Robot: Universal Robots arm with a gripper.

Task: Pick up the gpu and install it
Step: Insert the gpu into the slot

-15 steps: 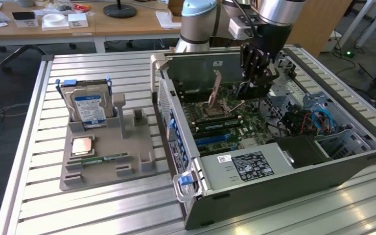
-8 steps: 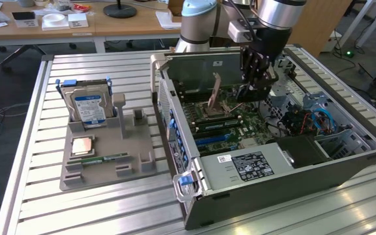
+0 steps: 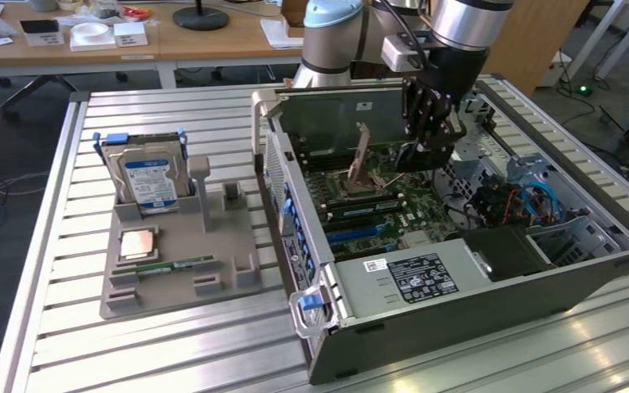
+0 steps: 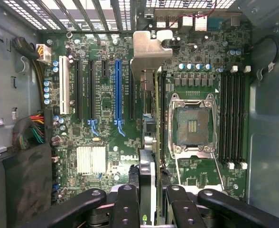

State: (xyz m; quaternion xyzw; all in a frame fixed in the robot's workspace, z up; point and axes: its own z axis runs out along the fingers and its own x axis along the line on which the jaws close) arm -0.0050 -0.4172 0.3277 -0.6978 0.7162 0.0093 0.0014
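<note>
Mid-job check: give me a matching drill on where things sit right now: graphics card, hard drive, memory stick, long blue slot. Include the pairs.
Things:
1 graphics card
2 hard drive
3 memory stick
4 long blue slot

Places:
A upright in the grey tray
B on the motherboard, empty
C gripped by the pincer inside the computer case
D flat in the grey tray

Pairs: 1-C, 2-A, 3-D, 4-B
</note>
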